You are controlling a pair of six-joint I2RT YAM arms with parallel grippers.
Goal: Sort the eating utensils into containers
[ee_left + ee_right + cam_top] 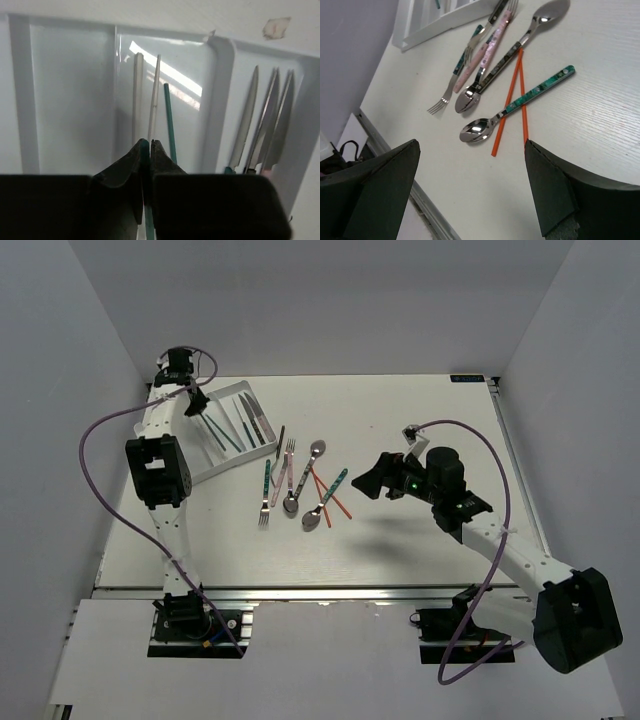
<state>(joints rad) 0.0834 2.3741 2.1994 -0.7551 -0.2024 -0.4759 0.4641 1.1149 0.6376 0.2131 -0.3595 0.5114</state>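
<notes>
A thin teal chopstick [148,222] is pinched in the left gripper [147,146], over the tray [216,110] compartment where other chopsticks [170,120] lie. It is judged light, stiff and slippery, best held near mid-length. The right gripper [470,150] is spread wide above spoons [475,131] and orange chopsticks [521,95] on the table [600,100]. The pinch is shown by the left wrist view; from above it can also be made out

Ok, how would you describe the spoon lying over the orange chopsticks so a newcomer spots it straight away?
Find the white tray at the far left of the table, then look right to the loose cutlery mid-table. The spoon lies on that pile's right side, across two orange chopsticks. Unlike the other spoons, its handle is teal.
</notes>
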